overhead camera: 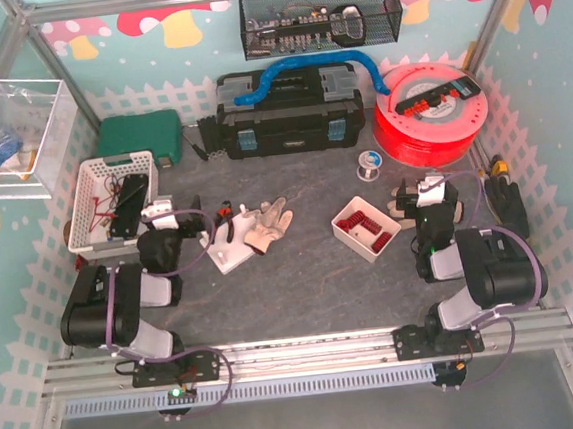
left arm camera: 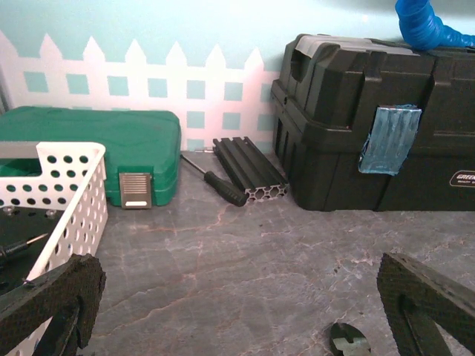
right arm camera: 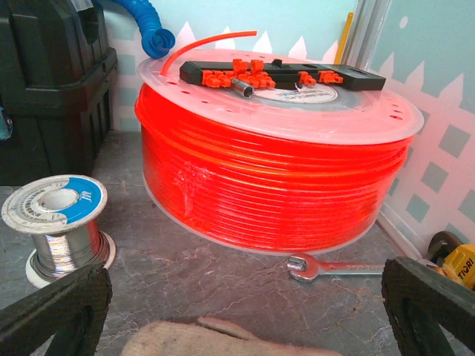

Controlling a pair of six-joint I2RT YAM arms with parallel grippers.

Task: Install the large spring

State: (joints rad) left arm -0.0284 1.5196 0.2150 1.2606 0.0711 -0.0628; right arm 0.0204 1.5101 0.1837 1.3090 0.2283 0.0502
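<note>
Springs discernible; one left pincer (left arm camera: pixel 237 311), one right pincer (right arm camera: pixel 245 311), both spread; one glove (overhead camera: pixel 267 226).

Cut-off white "GRE…" on black toolbox (left arm camera: pixel 334 148); partial dark lettering on yellow tool (right arm camera: pixel 462 265), illegible.

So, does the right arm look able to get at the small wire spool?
Probably yes. The wire spool stands on the table just ahead and left of the right arm, whose jaws are open; nothing stands between, and the orange reel sits apart.
</note>
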